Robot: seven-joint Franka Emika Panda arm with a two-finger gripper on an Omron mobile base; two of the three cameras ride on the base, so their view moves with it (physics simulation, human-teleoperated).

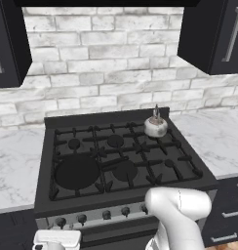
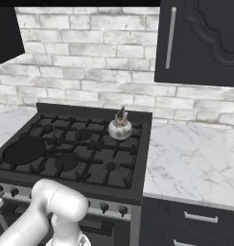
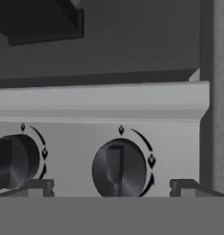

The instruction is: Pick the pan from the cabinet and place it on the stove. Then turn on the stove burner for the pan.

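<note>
Pan (image 1: 76,172) sits flat on the front-left burner of the stove (image 1: 121,152), round black disc over the grate, wider than the burner beneath. Placement part of the task looks done; the knob step is what remains, by my reading.

Hand view faces the silver control panel (image 3: 100,137) close up. One dark knob (image 3: 119,169) sits centred between the two finger tips, its ridge upright, pointer mark above it. A second knob (image 3: 13,161) stands at the left edge. Gripper (image 3: 112,186) is spread wide, one finger tip (image 3: 35,187) left and one right of the centred knob, holding nothing.

Risks, as judgement:
- The framed knob may not feed the pan's burner; the panel gives no clear mapping. Turning it would light a bare grate.
- Fingers closing off-centre on the ridge could slip round it without turning.
- A kettle (image 1: 155,126) stands on the rear-right grate, well apart from the pan.

Surroundings: white marble counter (image 2: 195,158) on both sides of the stove, pale brick backsplash (image 1: 101,73) behind, the cabinet (image 2: 200,41) up right, doors shut, low dark drawers (image 2: 195,218) under the counter.
</note>
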